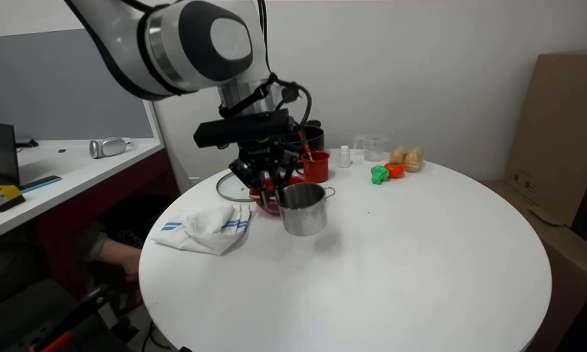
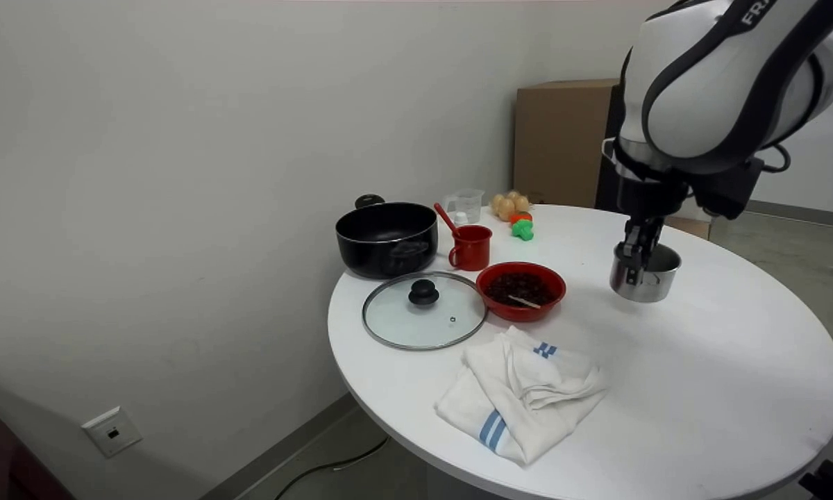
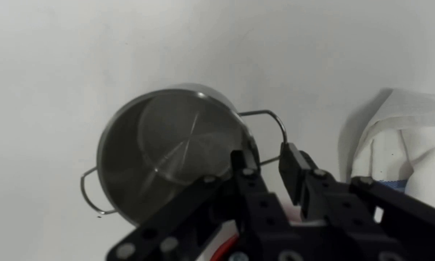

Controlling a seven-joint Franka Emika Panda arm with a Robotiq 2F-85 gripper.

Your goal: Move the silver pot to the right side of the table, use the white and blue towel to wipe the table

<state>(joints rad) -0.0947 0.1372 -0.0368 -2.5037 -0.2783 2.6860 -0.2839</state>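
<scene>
The hand (image 3: 265, 155), partly closed, holds the silver pot (image 1: 304, 215); the red bowl (image 2: 520, 314) stands just beside the glass lid (image 2: 422, 316) and the towel (image 2: 527, 396).

Towel (image 2: 527, 403) wht w/ blue stripes in 2 spots; table (image 1: 372, 283) wht; pot (image 1: 304, 220) silver; bowl (image 2: 520, 314) & mug (image 2: 473, 251) red.

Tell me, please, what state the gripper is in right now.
Gripper: closed, holding the silver pot by one side.
</scene>
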